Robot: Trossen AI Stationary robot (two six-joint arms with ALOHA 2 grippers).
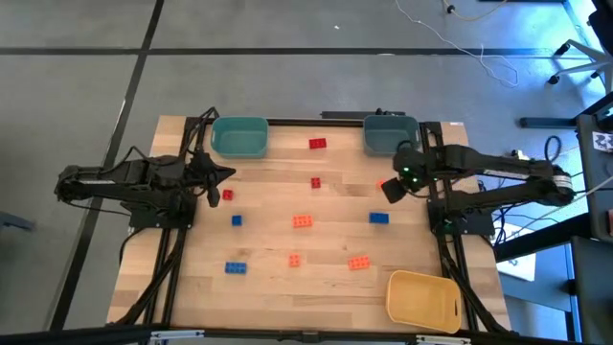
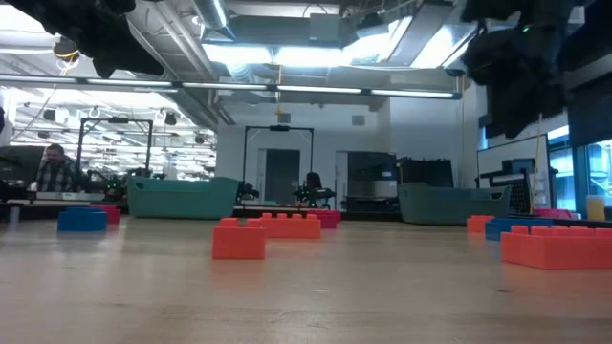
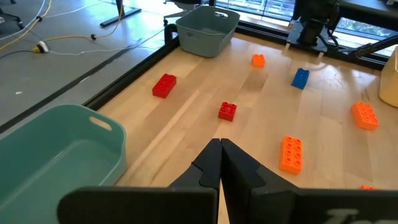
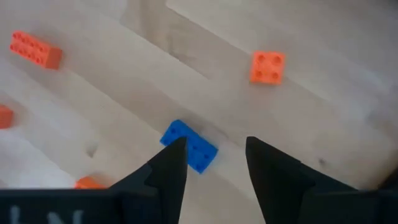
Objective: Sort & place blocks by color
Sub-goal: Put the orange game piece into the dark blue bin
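- Across the wooden table [image 1: 287, 287], blocks lying loose: red ones [image 1: 317, 144] toward the far edge and centre, orange ones [image 1: 302, 221] in the middle and nearer part, blue ones [image 1: 236, 267] scattered among them.
- Inside the teal bin [image 1: 239, 137], the grey-blue bin [image 1: 388, 133] and the yellow bin [image 1: 424, 299], nothing visible from above; sorting judged barely begun, nearly every block yet to be moved.
- At the table's right side, near the grey-blue bin, right gripper [image 4: 211, 163] pointed down at the boards, jaws parted and empty.
- Just ahead of those fingers, an oblong blue block [image 4: 189, 146] flat on the wood, one finger overlapping its end; no contact, the fingers still well above it. Likely the next pick.
- Over the table's left side, beside the teal bin, left gripper [image 3: 220, 163] hovering level, fingers pressed together on nothing, seemingly waiting.
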